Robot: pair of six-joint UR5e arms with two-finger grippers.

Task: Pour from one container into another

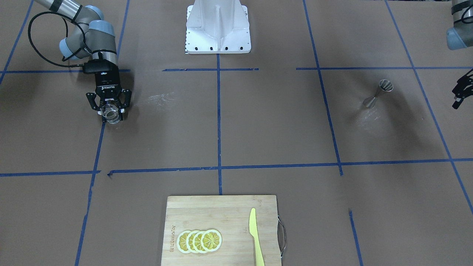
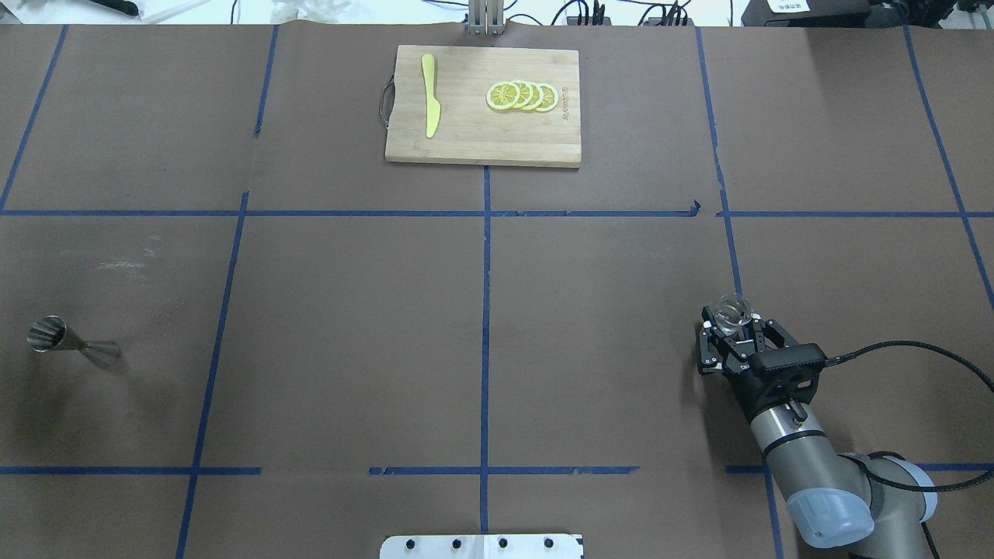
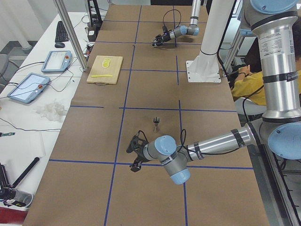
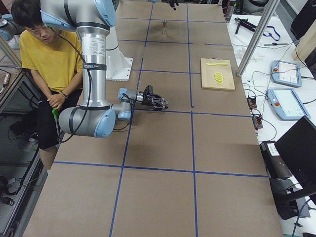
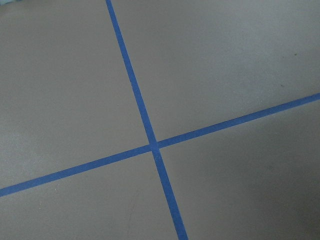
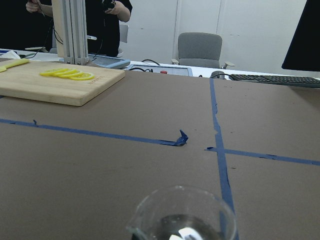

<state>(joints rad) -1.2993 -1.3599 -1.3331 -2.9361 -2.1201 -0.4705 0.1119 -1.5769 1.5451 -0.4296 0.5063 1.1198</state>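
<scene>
One glass (image 1: 111, 112), one jigger (image 1: 377, 94), well apart

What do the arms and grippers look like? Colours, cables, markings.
Right arm and left arm: silver tubes, light blue joint caps, black bands. Right gripper: black two-finger linkage, white ROBOTIQ lettering, with a black cable looping back along the arm. Left gripper: same black build.

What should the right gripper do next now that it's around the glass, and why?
Probably carry the glass toward the robot's left, kept upright. The right gripper looks shut on it, with fingers on both sides, while the jigger stands far across the table on the other side. From here no pour could reach it, so closing that gap seems the sensible next step.
</scene>
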